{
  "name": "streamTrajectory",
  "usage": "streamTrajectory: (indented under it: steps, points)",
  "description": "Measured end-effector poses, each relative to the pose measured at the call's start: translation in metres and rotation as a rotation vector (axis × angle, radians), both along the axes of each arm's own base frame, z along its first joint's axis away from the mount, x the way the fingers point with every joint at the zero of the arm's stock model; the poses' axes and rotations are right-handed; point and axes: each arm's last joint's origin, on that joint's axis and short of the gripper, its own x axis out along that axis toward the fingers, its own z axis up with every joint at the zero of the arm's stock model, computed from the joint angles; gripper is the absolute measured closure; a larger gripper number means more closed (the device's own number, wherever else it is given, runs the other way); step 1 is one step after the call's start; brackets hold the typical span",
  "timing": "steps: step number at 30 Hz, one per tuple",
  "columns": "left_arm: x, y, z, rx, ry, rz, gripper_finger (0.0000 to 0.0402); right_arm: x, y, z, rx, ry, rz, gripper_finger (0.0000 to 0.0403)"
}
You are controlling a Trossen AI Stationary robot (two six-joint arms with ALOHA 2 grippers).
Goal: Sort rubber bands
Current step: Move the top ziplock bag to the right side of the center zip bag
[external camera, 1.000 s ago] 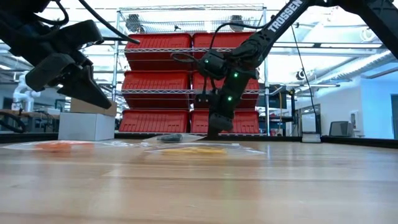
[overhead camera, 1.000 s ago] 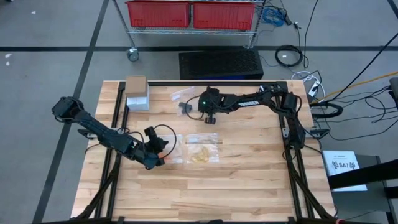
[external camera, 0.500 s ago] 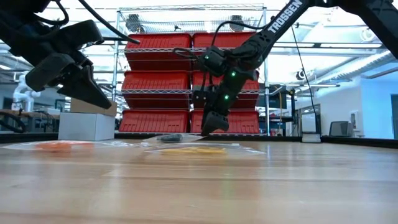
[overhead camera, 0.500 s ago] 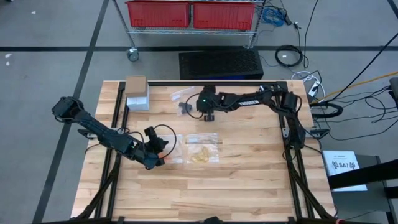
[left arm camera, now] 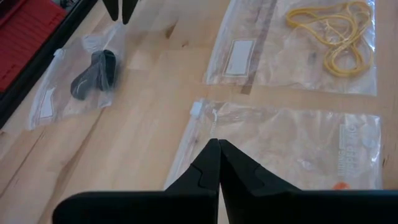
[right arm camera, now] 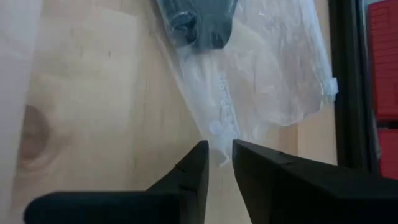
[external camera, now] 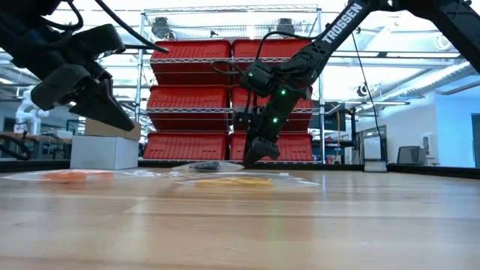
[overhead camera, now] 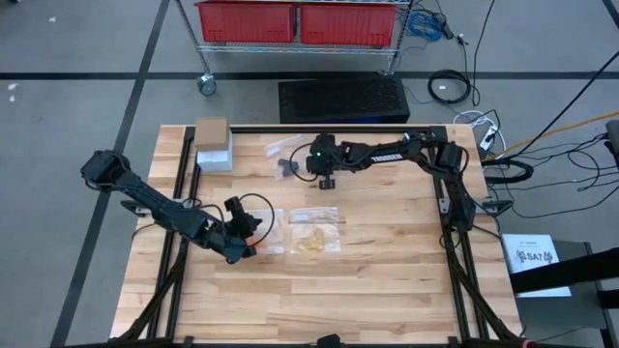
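Near the far middle of the table (overhead camera: 387, 280), the right gripper (right arm camera: 217, 163) hangs over the edge of a clear bag (right arm camera: 273, 81) that holds a dark bundle of black rubber bands (right arm camera: 199, 22). Its fingers (right arm camera: 186, 180) stand narrowly apart, with a slim gap between the tips, and the thin plastic edge of the bag lies right at that gap; whether the plastic is pinched cannot be told. The black bands lie well ahead of the fingertips, not between them. Toward the left front, the left gripper (left arm camera: 217, 149) is raised above the wood with its fingers pressed together and nothing between them. Just beyond its tips lies a second clear bag (left arm camera: 292, 149), where a speck of orange rubber band (left arm camera: 339, 185) shows near one edge. A third bag (left arm camera: 298, 50), farther off, holds the pale yellow rubber bands (left arm camera: 336, 31) in a loose tangle. From above, the yellow bands (overhead camera: 311, 240) sit at the table's middle, to the right of the left gripper and in front of the right one.
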Motion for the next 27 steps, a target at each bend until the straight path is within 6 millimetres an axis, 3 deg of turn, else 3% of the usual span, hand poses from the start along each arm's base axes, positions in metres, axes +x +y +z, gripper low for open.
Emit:
streamTrajectory:
  steps: [5,10,16,21,27]
  points:
    - [0.000,0.000,0.000,0.000,0.000,0.000,0.0391,-0.001,-0.001,-0.009,0.012,0.035,0.010,0.0348]
    - [0.000,0.000,0.000,0.000,0.000,0.000,0.0391,-0.003,0.000,-0.011,0.024,0.064,0.009,0.0397]
    - [0.000,0.000,0.000,0.001,0.001,0.000,0.0391,-0.011,0.002,-0.006,0.050,0.115,-0.043,0.0402]
    - [0.000,0.000,0.000,0.001,0.002,0.000,0.0391,-0.026,0.014,0.007,0.111,0.226,-0.092,0.0403]
    - [0.000,0.000,0.000,0.002,0.003,-0.001,0.0391,-0.051,0.033,0.035,0.192,0.351,-0.203,0.0403]
